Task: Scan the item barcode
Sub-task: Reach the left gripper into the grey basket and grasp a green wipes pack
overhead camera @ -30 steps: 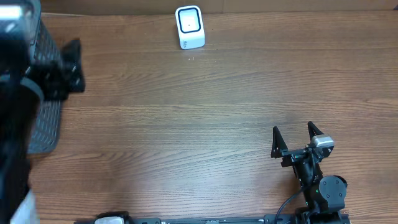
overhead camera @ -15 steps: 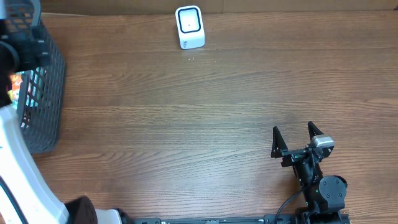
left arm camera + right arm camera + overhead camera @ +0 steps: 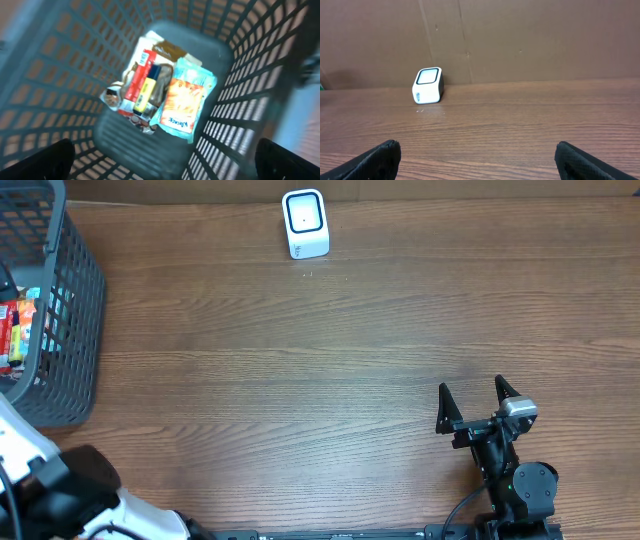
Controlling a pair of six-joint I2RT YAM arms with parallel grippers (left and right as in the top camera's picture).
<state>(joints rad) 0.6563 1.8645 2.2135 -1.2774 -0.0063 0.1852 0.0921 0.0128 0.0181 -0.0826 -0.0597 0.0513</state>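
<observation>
Overhead, right jaws: my right gripper [image 3: 471, 390] stands spread wide and empty at the near right of the table [image 3: 300, 380].
Overhead, scanner: the white scanner [image 3: 305, 223] stands at the far edge, well ahead of my right jaws and to their left.
Overhead, basket: the grey basket [image 3: 70, 300] is far to the left of my right jaws.
Overhead, left arm: only a part of my left arm [image 3: 70, 490] shows at the near left corner. Its jaws I cannot see here.
Left wrist, left jaws: my left gripper [image 3: 162, 150] is spread wide and holds nothing.
Left wrist, items: the items [image 3: 155, 95] lie below my left jaws on the bottom of the basket. I see an orange tissue pack [image 3: 181, 105], a red box [image 3: 139, 75] and a yellow tube [image 3: 146, 90] beside it. The view is blurred, so I can make out no barcode.
Right wrist, right jaws: released, nothing between them.
Right wrist, scanner: it stands upright ahead of my right jaws, to the left, before a cardboard wall [image 3: 520, 40].
</observation>
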